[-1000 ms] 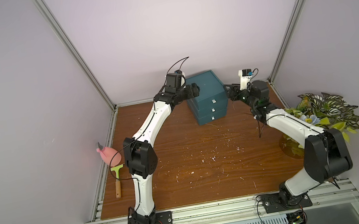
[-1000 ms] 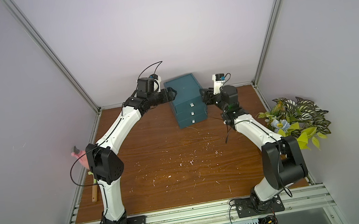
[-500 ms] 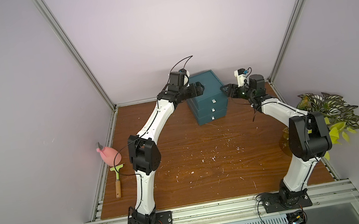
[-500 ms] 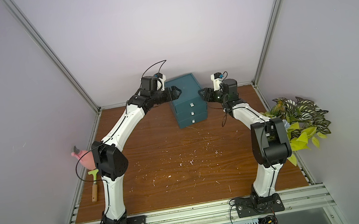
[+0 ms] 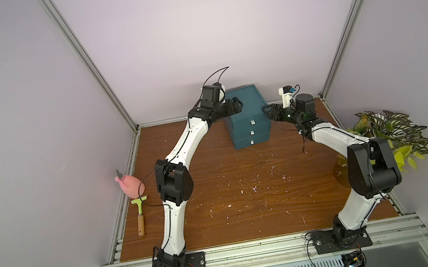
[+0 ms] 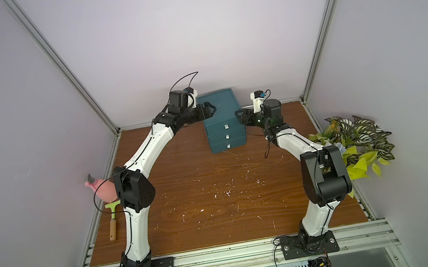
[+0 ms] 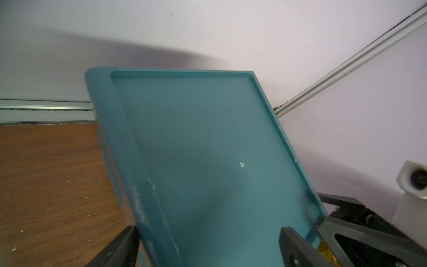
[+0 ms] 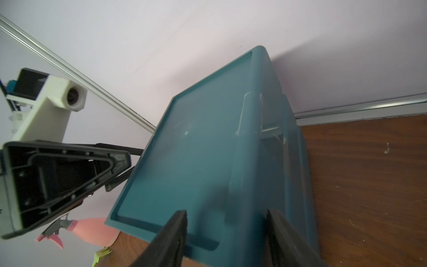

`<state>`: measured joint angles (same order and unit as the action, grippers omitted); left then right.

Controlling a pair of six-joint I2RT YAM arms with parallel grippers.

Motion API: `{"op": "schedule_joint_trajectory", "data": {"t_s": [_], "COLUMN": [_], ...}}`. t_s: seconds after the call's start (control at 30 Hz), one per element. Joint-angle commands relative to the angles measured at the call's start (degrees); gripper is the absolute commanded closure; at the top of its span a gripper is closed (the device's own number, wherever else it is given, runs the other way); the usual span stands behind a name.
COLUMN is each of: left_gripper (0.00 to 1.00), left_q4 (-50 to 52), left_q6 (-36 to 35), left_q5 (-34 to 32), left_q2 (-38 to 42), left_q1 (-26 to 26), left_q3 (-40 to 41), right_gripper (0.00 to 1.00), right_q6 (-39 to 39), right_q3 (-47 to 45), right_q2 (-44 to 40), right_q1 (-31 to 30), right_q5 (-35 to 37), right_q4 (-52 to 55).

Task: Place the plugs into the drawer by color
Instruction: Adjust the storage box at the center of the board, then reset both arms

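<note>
The drawer (image 5: 247, 111) (image 6: 221, 112) is a dark teal chest at the back of the table, its three fronts shut, each with a white tab. My left gripper (image 5: 240, 104) (image 6: 213, 108) hovers open at its upper left edge. In the left wrist view, the left gripper (image 7: 208, 233) has one finger beside the side wall and the other over the drawer's lid (image 7: 196, 138). My right gripper (image 5: 264, 109) (image 6: 237, 114) is open at the upper right edge. In the right wrist view, the right gripper (image 8: 226, 217) straddles that corner of the drawer (image 8: 208, 138). The plugs are out of view.
A pink spray bottle (image 5: 130, 185) and a green tool with a wooden handle (image 5: 140, 214) lie at the table's left edge. A leafy plant (image 5: 383, 135) stands at the right edge. White crumbs dot the wooden table (image 5: 248, 207). The back wall is close behind the chest.
The right gripper has moved left to the chest's upper right edge. The right arm's elbow has shifted. The left gripper has edged over the lid.
</note>
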<state>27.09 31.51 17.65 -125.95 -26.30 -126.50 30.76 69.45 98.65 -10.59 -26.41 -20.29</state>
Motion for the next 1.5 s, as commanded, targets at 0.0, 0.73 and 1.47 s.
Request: {"op": "schedule_joint_trajectory", "data": {"t_s": [0.0, 0.73, 1.47], "left_gripper": [0.11, 0.02, 0.0], "left_q4": [-1.3, -28.2, -80.6], "left_q6": [-0.1, -16.8, -31.9], "left_q5": [3.6, -26.1, -23.6], "left_q2": [0.3, 39.0, 53.4], "left_q1": [-0.9, -2.4, 19.9], "left_q3": [-0.7, 51.4, 114.6], "right_gripper": [0.4, 0.17, 0.01], "right_q6": [1.1, -21.7, -34.4], "right_q3": [-0.3, -32.9, -64.5], "right_q2": [-3.4, -35.6, -9.4], "right_q1": [-4.5, -6.2, 0.7], "right_q5": [-5.1, 31.0, 47.0], "right_q4": [-2.6, -1.1, -70.9]}}
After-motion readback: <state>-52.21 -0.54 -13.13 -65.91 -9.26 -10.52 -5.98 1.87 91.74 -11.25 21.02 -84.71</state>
